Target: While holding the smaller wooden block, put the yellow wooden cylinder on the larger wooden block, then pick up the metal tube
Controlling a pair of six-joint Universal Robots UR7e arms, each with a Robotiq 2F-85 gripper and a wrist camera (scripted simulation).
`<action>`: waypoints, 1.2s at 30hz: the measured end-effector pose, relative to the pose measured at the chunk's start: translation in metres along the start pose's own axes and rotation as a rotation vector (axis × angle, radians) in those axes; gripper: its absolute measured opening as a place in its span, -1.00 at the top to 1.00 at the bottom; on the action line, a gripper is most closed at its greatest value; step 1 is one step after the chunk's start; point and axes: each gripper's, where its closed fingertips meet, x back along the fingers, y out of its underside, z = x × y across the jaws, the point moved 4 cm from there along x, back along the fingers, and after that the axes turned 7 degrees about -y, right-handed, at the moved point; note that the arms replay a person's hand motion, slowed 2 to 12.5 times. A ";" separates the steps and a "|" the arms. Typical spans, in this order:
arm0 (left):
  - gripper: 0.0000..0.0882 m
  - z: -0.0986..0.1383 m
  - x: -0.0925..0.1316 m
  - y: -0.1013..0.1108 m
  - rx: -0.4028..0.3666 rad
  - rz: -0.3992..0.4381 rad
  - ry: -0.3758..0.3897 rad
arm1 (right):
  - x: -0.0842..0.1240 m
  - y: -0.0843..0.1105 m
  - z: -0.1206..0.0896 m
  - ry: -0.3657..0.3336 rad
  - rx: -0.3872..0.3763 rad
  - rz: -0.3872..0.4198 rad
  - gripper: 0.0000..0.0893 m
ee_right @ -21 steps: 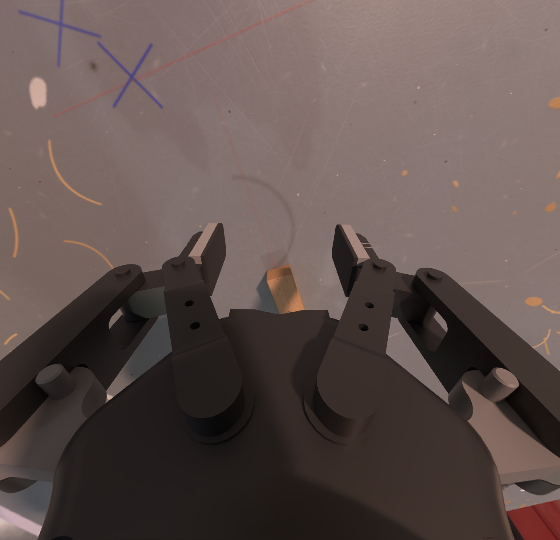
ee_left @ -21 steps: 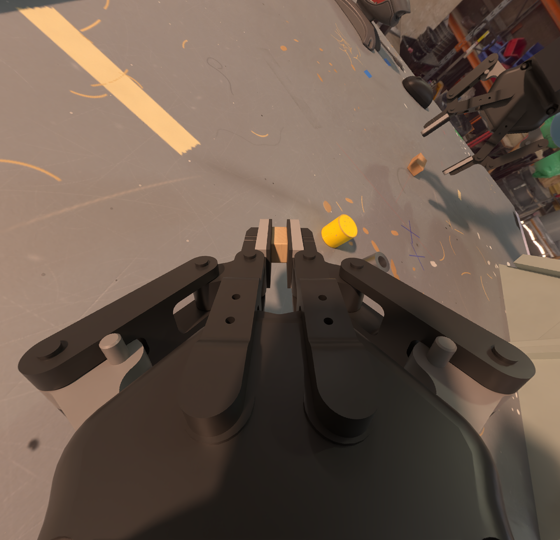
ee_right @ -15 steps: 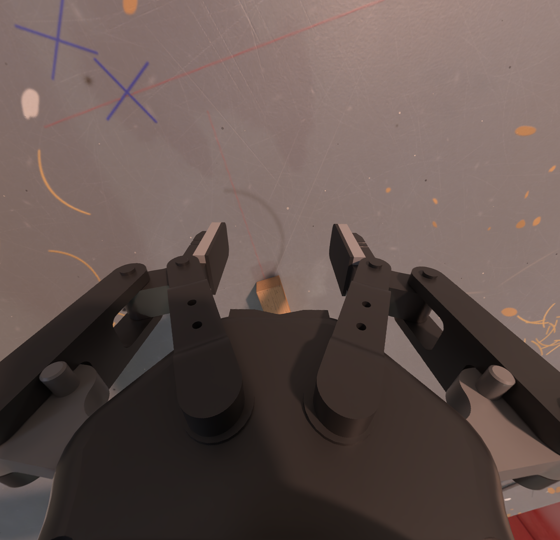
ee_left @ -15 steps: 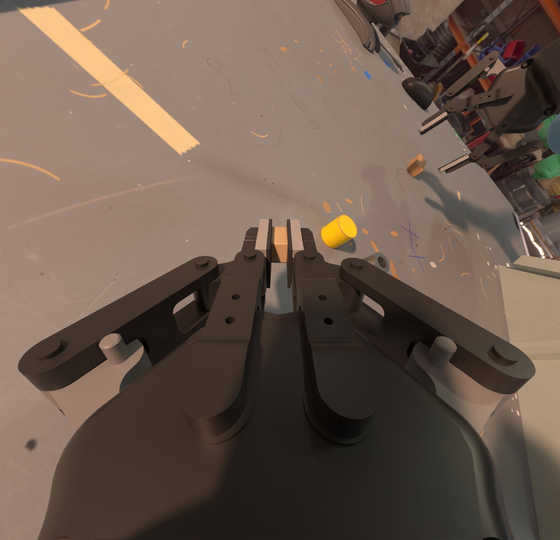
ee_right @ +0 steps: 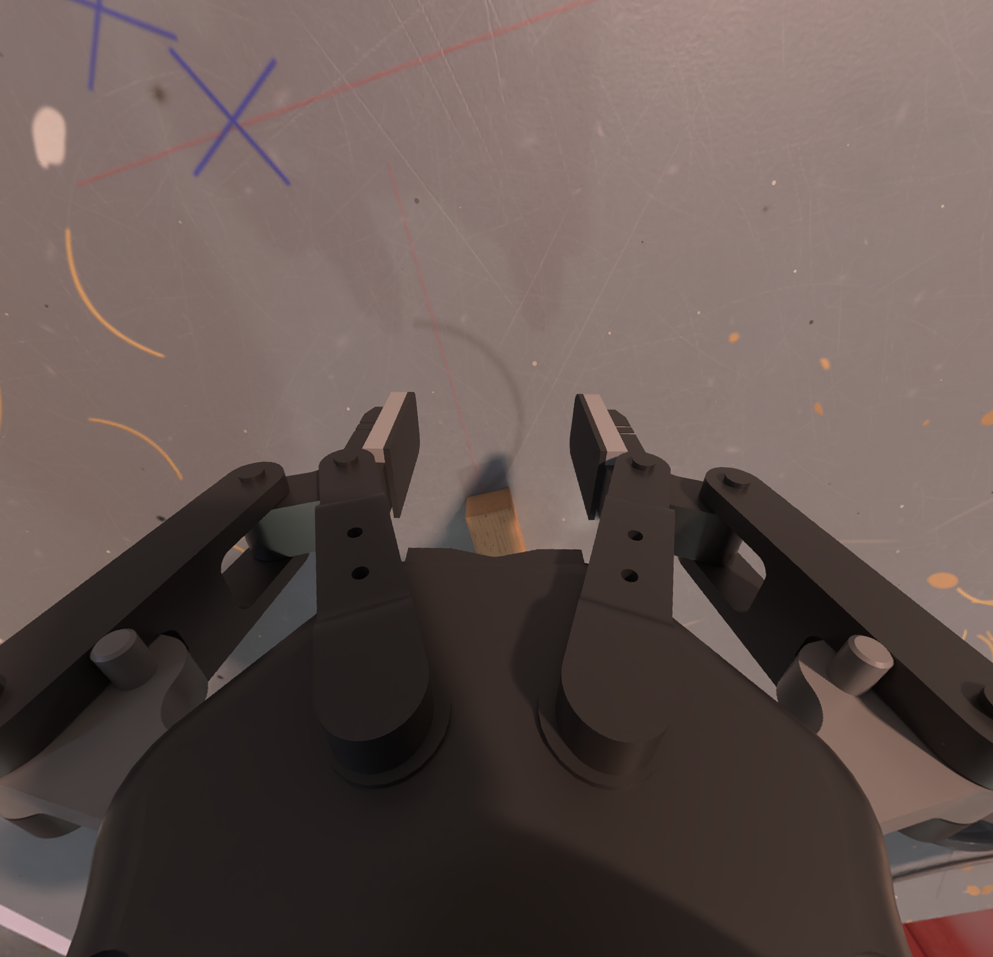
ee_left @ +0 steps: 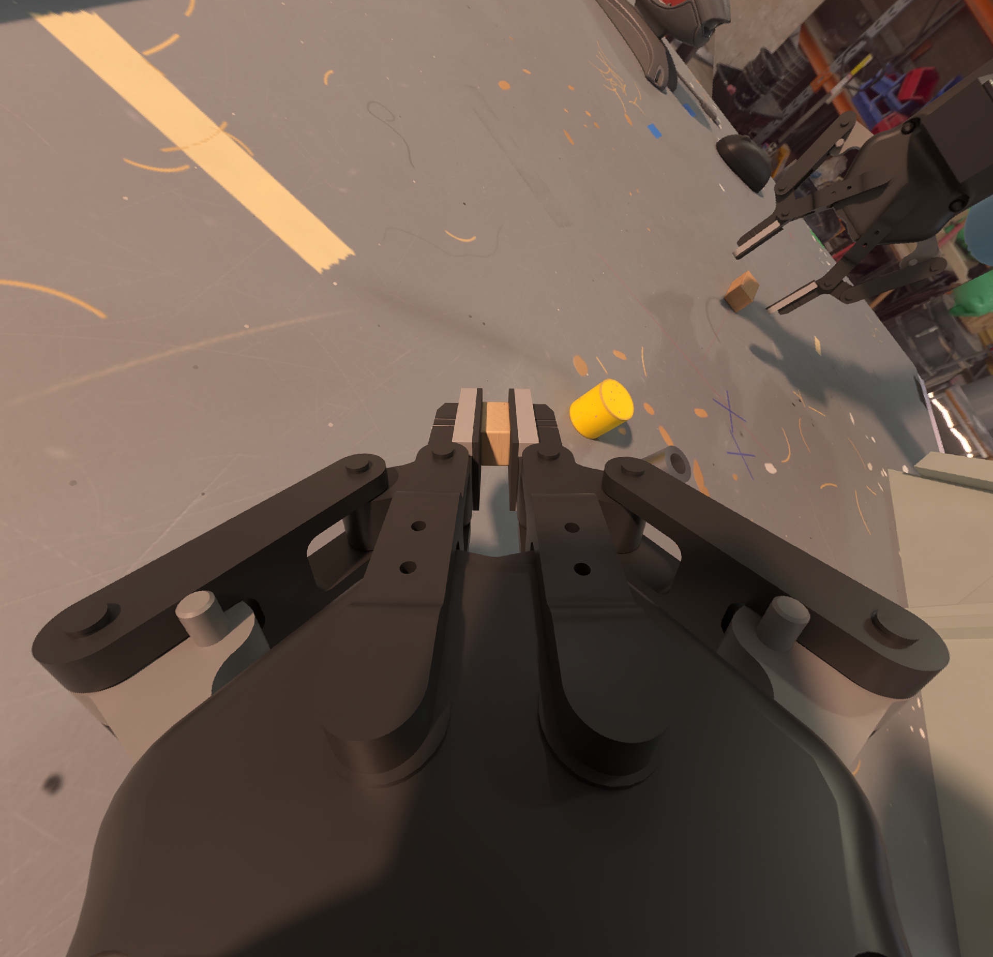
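My left gripper (ee_left: 495, 418) is shut on the smaller wooden block (ee_left: 495, 440) and holds it above the grey table. The yellow wooden cylinder (ee_left: 601, 409) stands upright just right of the left fingertips. The metal tube (ee_left: 671, 462) lies on the table a little nearer and to the right of the cylinder. The larger wooden block (ee_left: 741, 290) sits farther right on the table. My right gripper (ee_left: 757, 276) hangs open above the table beside this block. In the right wrist view the right gripper (ee_right: 493, 431) is open and empty, with the larger block (ee_right: 494, 523) below, partly hidden by the palm.
A pale strip of tape (ee_left: 182, 125) runs across the table at the left. Dark tools (ee_left: 645, 28) and a black dome (ee_left: 744, 160) lie at the far edge. A pale box (ee_left: 945, 544) stands at the right. Blue crosses (ee_right: 231, 119) mark the table.
My right gripper has come lower and nearer to the larger block, staying open. In its view the block has slid lower under the palm. The left gripper has held still with the smaller block.
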 end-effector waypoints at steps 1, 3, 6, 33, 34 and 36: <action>0.81 0.000 0.000 0.000 0.000 0.000 0.000 | 0.000 -0.001 0.000 -0.004 0.001 0.003 -0.13; 0.81 0.000 0.000 0.000 0.000 0.000 -0.001 | -0.001 -0.002 0.000 -0.009 0.004 0.010 -0.07; 0.81 0.000 0.000 0.000 0.002 0.002 -0.001 | -0.002 -0.004 0.000 -0.011 0.019 0.016 0.05; 0.81 0.001 -0.001 0.000 -0.003 -0.002 0.003 | 0.026 0.003 -0.011 -0.046 0.117 -0.058 -0.27; 0.81 0.001 -0.001 0.000 -0.003 -0.002 0.004 | 0.028 0.000 -0.011 -0.044 0.116 -0.044 -0.27; 0.81 0.001 -0.001 0.000 -0.003 -0.002 0.004 | 0.034 -0.004 -0.008 -0.029 0.110 -0.022 -0.27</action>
